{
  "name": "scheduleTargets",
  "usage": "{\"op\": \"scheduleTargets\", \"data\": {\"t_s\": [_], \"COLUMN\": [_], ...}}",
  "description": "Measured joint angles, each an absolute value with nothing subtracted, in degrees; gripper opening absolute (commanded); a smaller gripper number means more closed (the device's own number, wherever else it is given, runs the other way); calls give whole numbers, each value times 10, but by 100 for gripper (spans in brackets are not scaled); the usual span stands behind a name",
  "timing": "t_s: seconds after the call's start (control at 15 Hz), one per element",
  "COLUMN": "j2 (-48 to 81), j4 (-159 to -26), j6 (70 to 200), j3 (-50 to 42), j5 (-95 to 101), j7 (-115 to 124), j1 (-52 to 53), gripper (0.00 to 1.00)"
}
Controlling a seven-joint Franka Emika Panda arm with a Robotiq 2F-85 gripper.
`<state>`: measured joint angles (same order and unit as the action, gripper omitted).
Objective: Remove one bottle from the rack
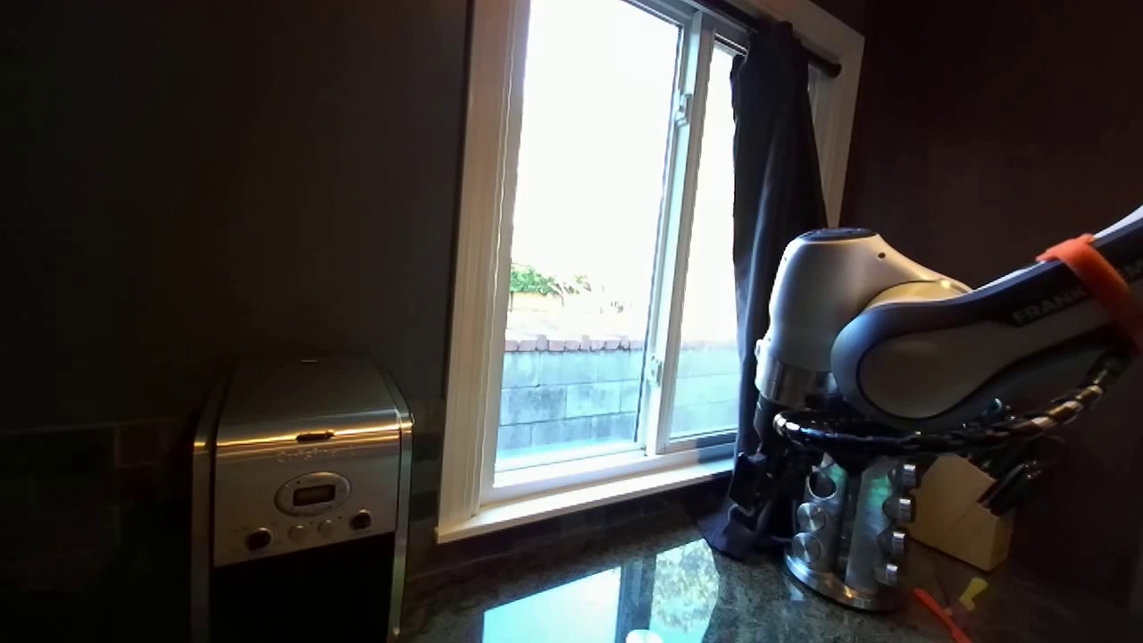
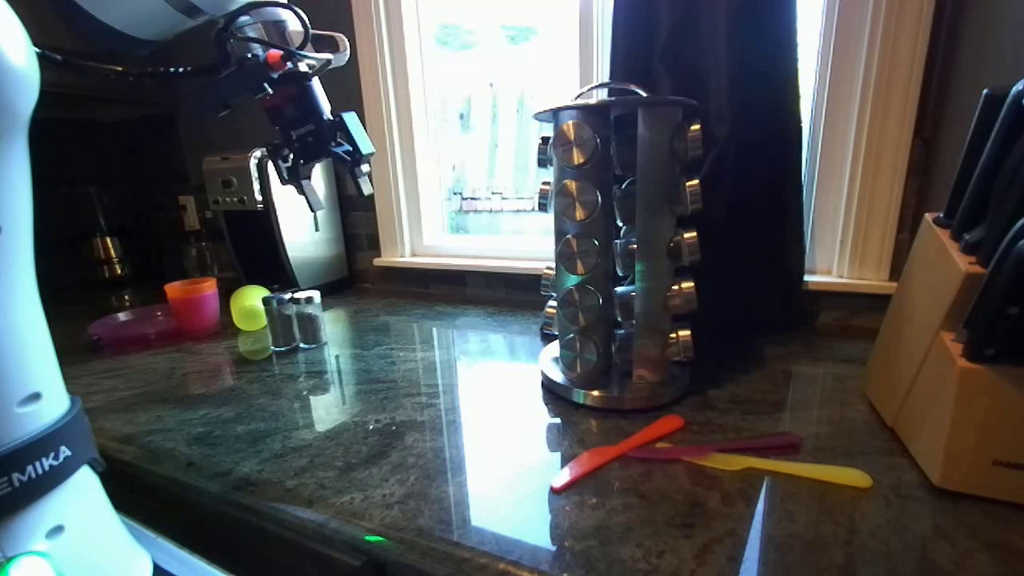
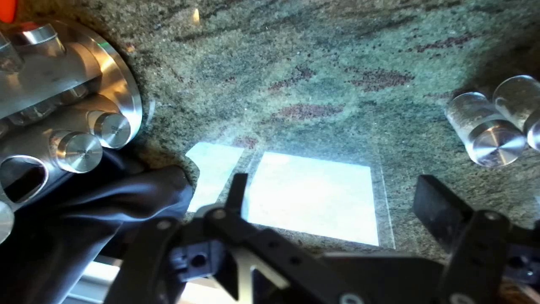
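Observation:
The rack (image 2: 616, 396) is a shiny metal cylinder with a round base and top handle. It stands before the dark curtain and shows in both exterior views (image 1: 844, 597), and at the left edge of the wrist view (image 3: 130, 90). Bottles (image 2: 578, 200) with silvery caps lie in its columns; some caps show in the wrist view (image 3: 80, 153). One round slot (image 3: 22, 179) there is empty. My gripper (image 2: 338, 190) is open, with nothing between its fingers (image 3: 333, 185). It hangs above the counter, apart from the rack, in front of the coffee maker in an exterior view.
Two glass jars (image 2: 308, 320) with silvery caps stand on the counter, also in the wrist view (image 3: 485, 126). Near them are a round yellow-green object (image 2: 250, 308), stacked cups (image 2: 192, 308) and a plate (image 2: 132, 326). Plastic knives (image 2: 616, 452), a knife block (image 2: 920, 336) and a curtain (image 2: 744, 200) surround the rack.

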<state>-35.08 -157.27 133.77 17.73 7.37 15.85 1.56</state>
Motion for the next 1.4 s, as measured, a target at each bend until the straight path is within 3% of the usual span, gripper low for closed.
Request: {"op": "scheduleTargets", "data": {"t_s": [0.73, 1.4], "j2": [-273, -231], "j4": [-1572, -1571], "j6": [1500, 1575], "j3": [201, 322], "j5": [78, 163], "j7": [459, 838], "j1": [-70, -213], "gripper": [100, 100]}}
